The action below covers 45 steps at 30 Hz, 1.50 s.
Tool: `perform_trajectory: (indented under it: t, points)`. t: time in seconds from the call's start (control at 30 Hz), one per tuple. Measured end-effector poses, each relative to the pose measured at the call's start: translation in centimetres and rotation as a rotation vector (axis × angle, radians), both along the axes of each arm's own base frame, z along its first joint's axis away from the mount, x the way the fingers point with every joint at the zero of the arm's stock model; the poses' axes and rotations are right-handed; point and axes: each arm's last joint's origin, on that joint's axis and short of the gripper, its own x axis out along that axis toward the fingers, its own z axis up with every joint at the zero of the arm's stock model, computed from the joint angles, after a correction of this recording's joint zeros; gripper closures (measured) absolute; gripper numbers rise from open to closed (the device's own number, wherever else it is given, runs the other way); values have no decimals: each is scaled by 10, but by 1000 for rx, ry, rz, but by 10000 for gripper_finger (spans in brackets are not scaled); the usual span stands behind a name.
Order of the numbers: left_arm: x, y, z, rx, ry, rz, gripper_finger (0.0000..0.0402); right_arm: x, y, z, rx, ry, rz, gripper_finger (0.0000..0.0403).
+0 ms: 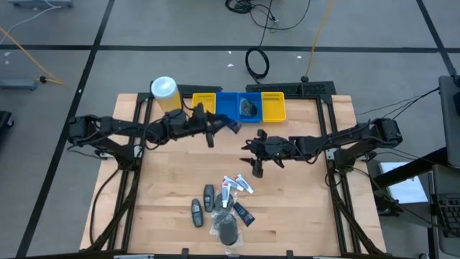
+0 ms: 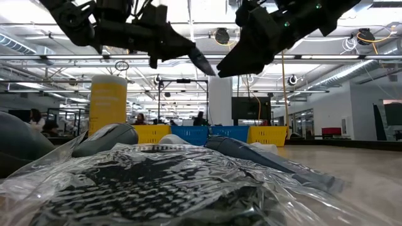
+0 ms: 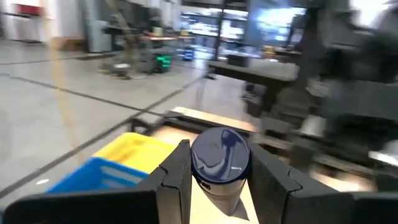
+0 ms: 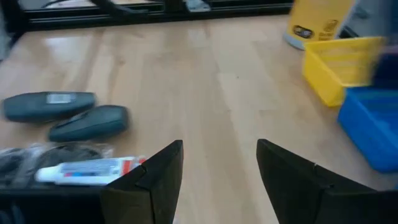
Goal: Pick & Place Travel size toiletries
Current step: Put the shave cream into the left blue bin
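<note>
My left gripper (image 1: 218,127) is shut on a grey bottle with a round dark blue end, which is off the table beside the blue bin (image 1: 228,101). In the left wrist view the bottle (image 3: 219,158) shows end-on between my fingers. My right gripper (image 1: 256,164) is open and empty above the table's middle, a little to the far side of the remaining toiletries. These lie on the table near its front: two grey bottles (image 1: 202,204), white tubes with white caps (image 1: 236,185), a dark sachet (image 1: 244,214) and a black puff in clear wrap (image 1: 226,230). My left gripper pinches the grey bottle by its two opposite sides (image 3: 198,177) between the two fingers (image 3: 176,177). The fingers reach in roughly level from the table's left. The bottle sticks out past the fingertips (image 1: 235,126), lifted clear of the table.
A tall yellow canister with a white lid (image 1: 165,93) stands at the far left. A row of bins lines the far edge: yellow (image 1: 203,101), blue, which holds a dark item (image 1: 249,106), and yellow (image 1: 273,106). Bare wood (image 1: 302,208) lies at the right.
</note>
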Motion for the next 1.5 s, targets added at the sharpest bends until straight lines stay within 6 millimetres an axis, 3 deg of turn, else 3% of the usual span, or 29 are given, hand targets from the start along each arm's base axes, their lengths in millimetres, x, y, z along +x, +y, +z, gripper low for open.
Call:
perform_trajectory:
  t: [0.33, 0.77, 0.93, 1.13, 1.5]
  points:
    - [-7, 27, -3, 2, 16, 159, 294, -2, 27, 2, 7, -25, 83, 206]
    - [-6, 65, -35, -80, 103, 343, 294, -3, 47, 7, 4, -79, 145, 206]
    - [6, 76, -33, -67, 114, 352, 294, -4, 51, 7, -1, -78, 152, 206]
    - [21, 97, -30, -56, 252, 438, 294, -6, 56, 5, -19, -65, 139, 206]
    - [18, 115, -27, -92, 297, 479, 294, -8, 61, 5, -17, -57, 155, 206]
